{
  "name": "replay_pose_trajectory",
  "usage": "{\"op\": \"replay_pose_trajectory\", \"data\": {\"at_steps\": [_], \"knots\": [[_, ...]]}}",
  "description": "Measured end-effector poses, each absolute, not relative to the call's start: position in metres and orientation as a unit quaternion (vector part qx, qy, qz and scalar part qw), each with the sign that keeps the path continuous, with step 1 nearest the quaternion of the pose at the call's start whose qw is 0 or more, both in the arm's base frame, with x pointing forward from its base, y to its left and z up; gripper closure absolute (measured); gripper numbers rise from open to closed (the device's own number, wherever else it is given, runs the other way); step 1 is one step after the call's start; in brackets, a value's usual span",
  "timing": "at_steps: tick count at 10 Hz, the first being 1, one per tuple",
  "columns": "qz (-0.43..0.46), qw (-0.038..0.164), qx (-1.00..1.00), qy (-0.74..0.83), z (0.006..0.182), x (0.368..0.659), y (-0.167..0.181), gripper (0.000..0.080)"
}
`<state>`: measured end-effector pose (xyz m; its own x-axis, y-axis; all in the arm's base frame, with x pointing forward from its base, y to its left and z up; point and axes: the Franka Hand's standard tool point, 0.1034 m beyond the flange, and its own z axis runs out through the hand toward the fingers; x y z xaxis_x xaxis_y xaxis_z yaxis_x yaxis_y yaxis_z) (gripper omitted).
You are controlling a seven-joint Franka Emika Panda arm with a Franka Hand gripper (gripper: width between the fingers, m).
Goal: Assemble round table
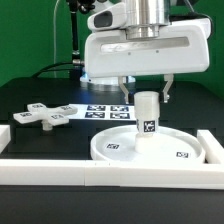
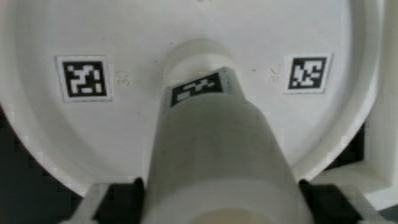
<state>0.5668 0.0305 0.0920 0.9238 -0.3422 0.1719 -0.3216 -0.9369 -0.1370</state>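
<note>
The large white rimmed disc (image 1: 108,150) lies flat on the black table, tags up. The short cylindrical leg (image 1: 148,124) stands upright on its central hub. My gripper (image 1: 145,98) comes straight down over the leg, with a finger on each side of its top. In the wrist view the leg (image 2: 217,130) fills the middle. The black pads (image 2: 119,200) rest against both of its sides with no gap, so the gripper (image 2: 221,202) is shut on the leg. The disc (image 2: 80,120) lies beneath. The cross-shaped foot (image 1: 45,115) lies loose at the exterior view's left.
The marker board (image 1: 104,108) lies flat behind the disc. A straight white border rail (image 1: 90,172) runs along the front, and another (image 1: 212,150) stands at the exterior view's right. A green wall is behind.
</note>
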Motion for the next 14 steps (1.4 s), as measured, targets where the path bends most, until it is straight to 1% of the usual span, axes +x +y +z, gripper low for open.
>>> {"op": "replay_pose_trajectory", "data": {"at_steps": [1, 3, 8, 10, 11, 14], "knots": [[-0.103, 0.057, -0.973, 0.198, 0.092, 0.566, 0.029, 0.039], [-0.098, 0.075, -0.946, 0.299, 0.092, 0.565, 0.025, 0.039], [-0.056, 0.106, -0.835, 0.537, 0.09, 0.56, 0.021, 0.039], [-0.028, 0.111, -0.791, 0.6, 0.09, 0.56, 0.021, 0.039], [-0.013, 0.116, -0.742, 0.66, 0.089, 0.559, 0.022, 0.039], [0.027, 0.126, -0.632, 0.764, 0.088, 0.563, 0.041, 0.039]]}}
